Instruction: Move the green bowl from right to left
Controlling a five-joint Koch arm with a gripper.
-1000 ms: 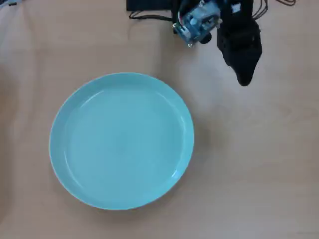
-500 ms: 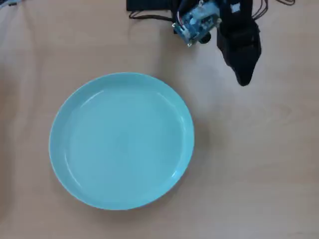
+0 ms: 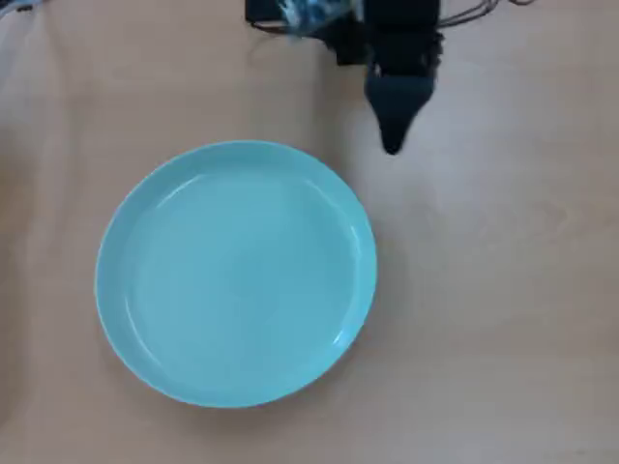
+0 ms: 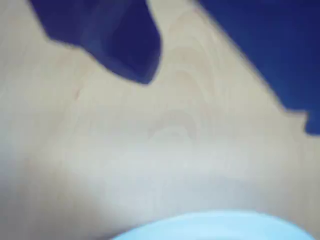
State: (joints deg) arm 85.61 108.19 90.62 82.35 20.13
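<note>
Leftward since my last look, the gripper (image 3: 392, 145) now hangs just past the green bowl (image 3: 236, 274)'s upper right rim in the overhead view, not touching; I see its jaws parted in the wrist view.

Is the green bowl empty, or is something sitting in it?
Empty. The overhead view shows the green bowl upright on the table, its whole inside bare glaze with only light glare.
</note>
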